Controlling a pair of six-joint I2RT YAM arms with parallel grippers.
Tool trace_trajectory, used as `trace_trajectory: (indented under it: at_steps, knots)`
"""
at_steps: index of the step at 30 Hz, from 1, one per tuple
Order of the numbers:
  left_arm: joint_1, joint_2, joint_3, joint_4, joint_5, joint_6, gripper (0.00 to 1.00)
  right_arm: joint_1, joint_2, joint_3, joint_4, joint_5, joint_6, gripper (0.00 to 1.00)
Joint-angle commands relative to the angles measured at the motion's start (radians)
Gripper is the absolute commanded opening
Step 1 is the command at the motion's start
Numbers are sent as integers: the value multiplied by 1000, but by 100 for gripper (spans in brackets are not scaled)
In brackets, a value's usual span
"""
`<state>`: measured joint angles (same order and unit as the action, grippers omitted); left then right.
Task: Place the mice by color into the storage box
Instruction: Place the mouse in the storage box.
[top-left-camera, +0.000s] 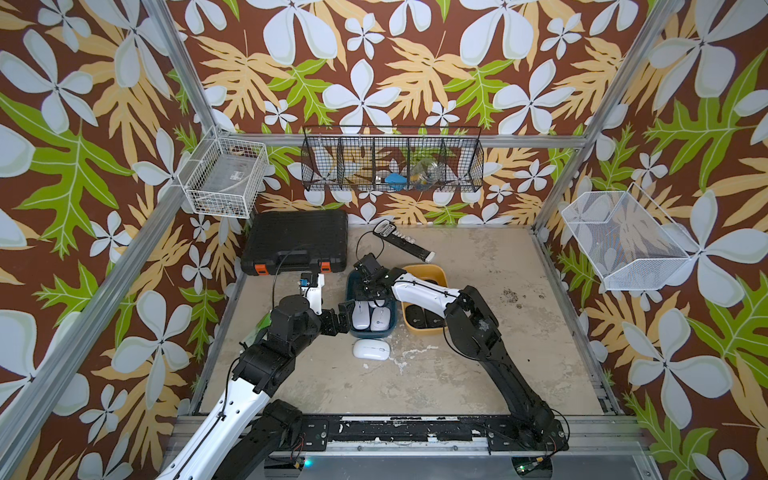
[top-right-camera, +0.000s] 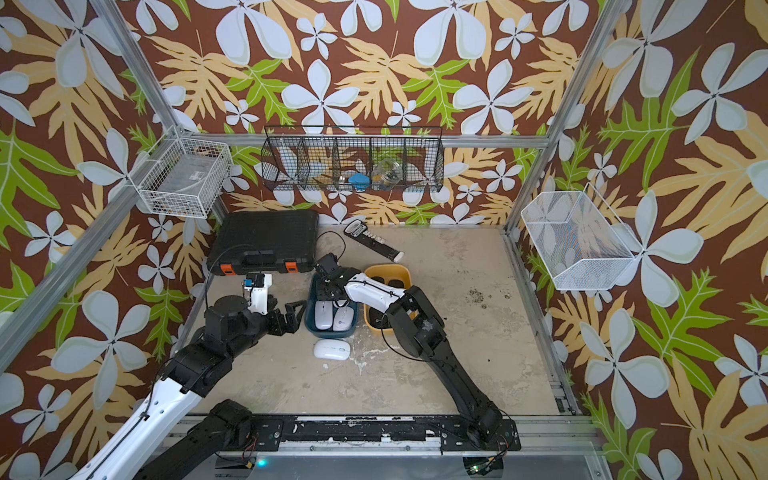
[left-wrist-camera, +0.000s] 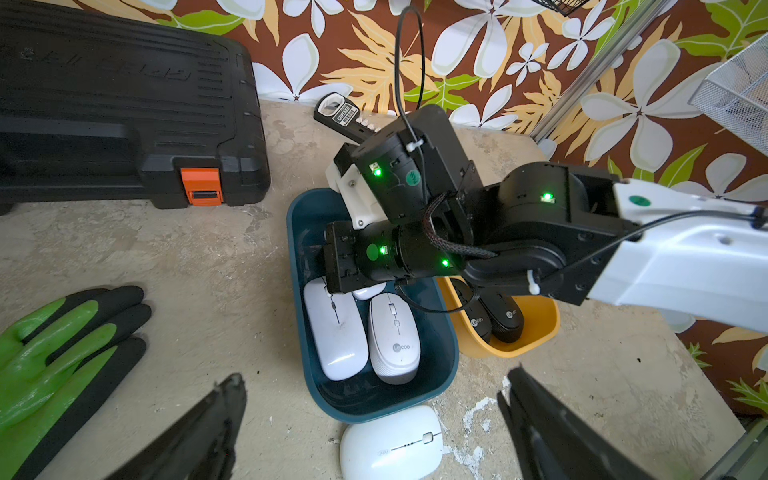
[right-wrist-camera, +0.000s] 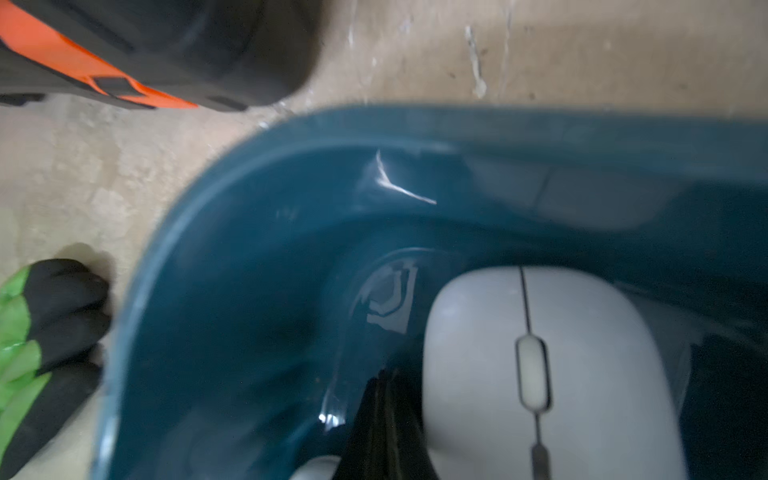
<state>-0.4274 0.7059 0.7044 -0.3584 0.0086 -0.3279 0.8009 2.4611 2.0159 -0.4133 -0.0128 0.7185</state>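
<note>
Only wrist views clearly show glove (left-wrist-camera: 54, 353) near bin (left-wrist-camera: 374, 409).

The black-and-white right arm (top-left-camera: 419, 287) is slung low across both tubs: the back of the dark teal plastic bin (top-left-camera: 371, 334) and the middle of the mustard-yellow plastic bin (top-left-camera: 434, 269) are roofed over. The left gripper (top-left-camera: 343, 318), jaws wide, crowds the teal bin's left wall. The glossy white oval mouse (top-left-camera: 371, 349) before its near rim is clear from above. The bare beige tabletop (top-left-camera: 519, 353) to the right is wide open. A black hard-shell tool case (top-left-camera: 297, 239) blocks rear left, and a green-and-black work glove (left-wrist-camera: 54, 353) lies left.
</note>
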Motion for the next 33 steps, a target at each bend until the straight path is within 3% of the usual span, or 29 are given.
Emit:
trace_trajectory:
  at_steps: [1, 9, 15, 21, 33]
  knots:
    - [2, -2, -1, 16, 7, 1, 100, -3, -10, 4, -36, 76, 0, 9]
    - [1, -4, -11, 22, 14, -4, 100, -1, -66, -57, -19, 135, 13, 10]
    - [1, -12, -13, 22, 15, -5, 100, 1, -76, -83, 84, 22, 29, 10]
    - [1, -19, -18, 23, 21, -11, 100, 0, -21, -44, 68, -43, 39, 9]
    - [1, -25, -25, 30, 25, -11, 100, 20, -125, -208, 102, -59, 42, 5]
